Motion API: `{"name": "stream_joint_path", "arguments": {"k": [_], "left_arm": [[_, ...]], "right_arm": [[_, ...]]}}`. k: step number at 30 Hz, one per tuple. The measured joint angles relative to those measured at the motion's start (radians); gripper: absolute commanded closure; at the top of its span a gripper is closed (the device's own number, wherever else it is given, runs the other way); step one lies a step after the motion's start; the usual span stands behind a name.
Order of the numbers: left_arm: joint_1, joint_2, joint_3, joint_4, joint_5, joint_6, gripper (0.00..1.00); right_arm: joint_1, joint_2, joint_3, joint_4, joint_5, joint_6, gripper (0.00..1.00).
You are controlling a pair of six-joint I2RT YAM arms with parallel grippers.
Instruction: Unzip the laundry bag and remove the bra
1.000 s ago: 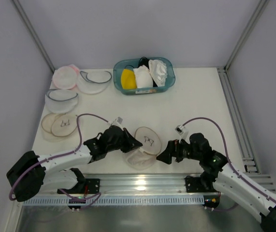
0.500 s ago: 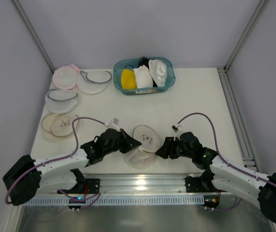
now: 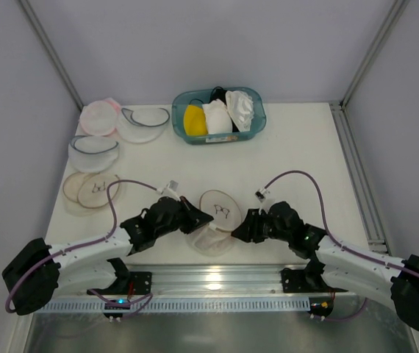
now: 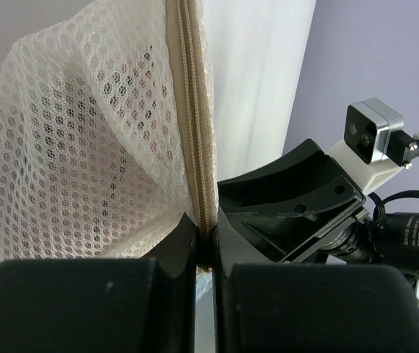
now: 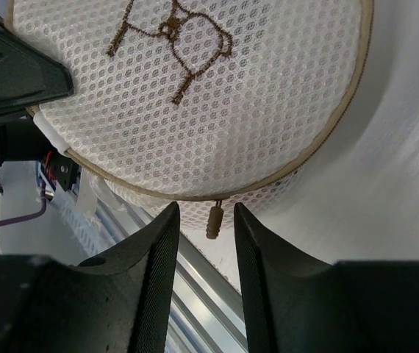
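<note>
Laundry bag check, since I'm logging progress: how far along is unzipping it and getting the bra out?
Done: the left fingers are clamped on the laundry bag at its zipper seam. In hand: the right fingers straddle the zipper pull with gaps on both sides, not gripping yet. Left: the zipper looks closed, so the whole unzip remains, then pulling out the bra, which isn't visible.

Two blue-rimmed mesh rounds point(image 3: 142, 125), one pink round point(image 3: 96, 116), one teal basket point(image 3: 220, 138)
</note>
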Motion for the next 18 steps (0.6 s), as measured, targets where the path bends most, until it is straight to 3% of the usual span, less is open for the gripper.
{"name": "stream_joint_path", "arguments": {"k": [1, 2, 5, 13, 18], "left_arm": [[0.000, 0.000, 0.000, 0.000, 0.000, 0.000, 1.00], [-0.001, 0.000, 0.000, 0.001, 0.000, 0.000, 1.00], [-0.001, 0.000, 0.000, 0.006, 0.000, 0.000, 1.00], [-0.001, -0.027, 0.000, 0.000, -0.001, 0.002, 1.00], [0.001, -0.086, 0.005, -0.059, -0.004, 0.033, 1.00]], "right_arm": [[0.007, -0.003, 0.000, 0.001, 0.000, 0.002, 0.64], [0.011, -0.004, 0.000, 0.002, 0.002, 0.003, 0.77], [0.018, 0.002, 0.000, 0.003, 0.006, 0.003, 0.92], [0.018, 0.043, 0.005, -0.009, 0.009, 0.003, 0.96], [0.019, 0.008, 0.072, -0.164, 0.087, -0.029, 0.96]]}}
